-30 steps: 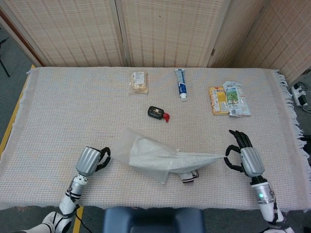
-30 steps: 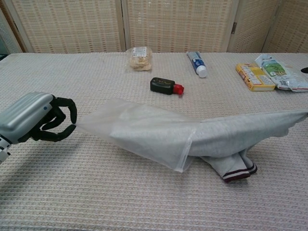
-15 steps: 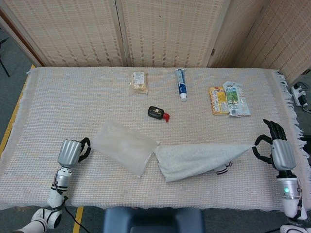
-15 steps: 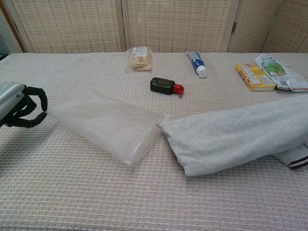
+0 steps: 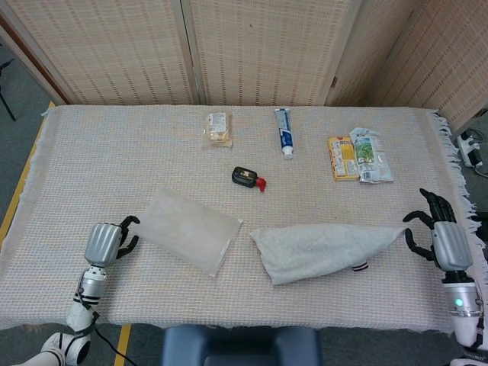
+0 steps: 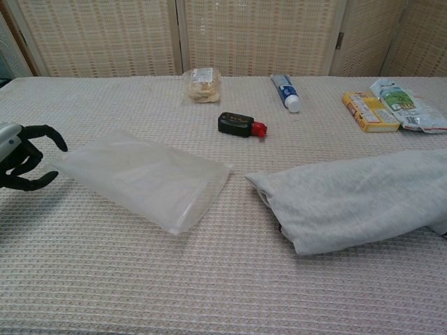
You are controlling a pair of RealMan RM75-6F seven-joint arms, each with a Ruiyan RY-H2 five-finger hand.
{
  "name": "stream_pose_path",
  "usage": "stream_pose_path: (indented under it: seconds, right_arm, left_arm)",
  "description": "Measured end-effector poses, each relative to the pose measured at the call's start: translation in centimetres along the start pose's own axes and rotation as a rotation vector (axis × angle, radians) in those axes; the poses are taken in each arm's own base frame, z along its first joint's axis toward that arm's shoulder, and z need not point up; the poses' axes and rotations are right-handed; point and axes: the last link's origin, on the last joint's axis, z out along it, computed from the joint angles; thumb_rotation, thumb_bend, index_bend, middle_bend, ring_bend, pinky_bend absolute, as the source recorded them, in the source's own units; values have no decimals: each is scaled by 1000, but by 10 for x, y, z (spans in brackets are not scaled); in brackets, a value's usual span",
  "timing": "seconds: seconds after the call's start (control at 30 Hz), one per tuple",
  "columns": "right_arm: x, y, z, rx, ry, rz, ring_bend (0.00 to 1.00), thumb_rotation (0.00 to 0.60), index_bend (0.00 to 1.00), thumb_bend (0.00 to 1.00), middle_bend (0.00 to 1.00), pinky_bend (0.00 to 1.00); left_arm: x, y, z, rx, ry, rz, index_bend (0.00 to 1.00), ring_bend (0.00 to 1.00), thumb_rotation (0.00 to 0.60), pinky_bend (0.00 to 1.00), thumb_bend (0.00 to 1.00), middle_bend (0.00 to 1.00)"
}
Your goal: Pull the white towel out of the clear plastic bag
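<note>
Lying fully clear of the bag (image 5: 191, 240), the towel (image 5: 320, 250) stretches lengthwise toward our right hand (image 5: 438, 236), whose spread fingers sit at its far corner; our left hand (image 5: 107, 240), fingers apart, holds nothing beside the bag.

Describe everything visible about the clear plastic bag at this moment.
The clear plastic bag is a translucent, milky-looking film pouch, roughly rectangular and lying flat on the woven tablecloth at an angle, left of centre. It looks empty: the white towel lies fully outside it to its right, with a strip of bare cloth between them. Its right end appears to be the open mouth, facing the towel. The left hand sits at its left corner with fingers spread; whether they touch the film cannot be told.
</note>
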Motion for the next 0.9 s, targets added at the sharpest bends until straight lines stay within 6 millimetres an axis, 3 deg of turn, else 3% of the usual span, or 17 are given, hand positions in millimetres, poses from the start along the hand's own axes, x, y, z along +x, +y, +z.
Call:
stream_pose_path:
  seconds: [0.03,0.13,0.27,0.4,0.6,0.77,0.9]
  right_arm:
    - [0,-1,-1,2,-9,-13,0,600,0,153,0,0]
    - [1,-4,-6,7,-39,-74,0,600,0,86,0,0]
    - [2,-10,-14,7,-73,-182,0,600,0,63,0,0]
    - [1,-21,-26,-4,-103,-305,0,600,0,64,0,0]
    - [-1,-39,-49,-26,-130,-398,0,600,0,63,0,0]
    - [5,-42,-59,-29,-123,-399,0,600,0,63,0,0]
    - [7,-41,-60,-34,-125,-388,0,600,0,62,0,0]
  left_arm:
    - [0,2,-1,1,-17,-12,59,373,600,495,131,385]
    - [2,10,-5,2,-79,-65,48,182,600,314,128,212]
    - [17,24,-13,1,-183,-148,54,69,600,208,128,108]
    - [48,26,-26,5,-243,-152,85,39,600,169,141,87]
    - [95,-1,-64,92,-212,-85,147,32,600,152,147,100]
    - [110,-14,-94,133,-172,-65,162,32,600,146,150,115]
    - [114,-15,-99,116,-161,-62,170,32,600,145,154,129]
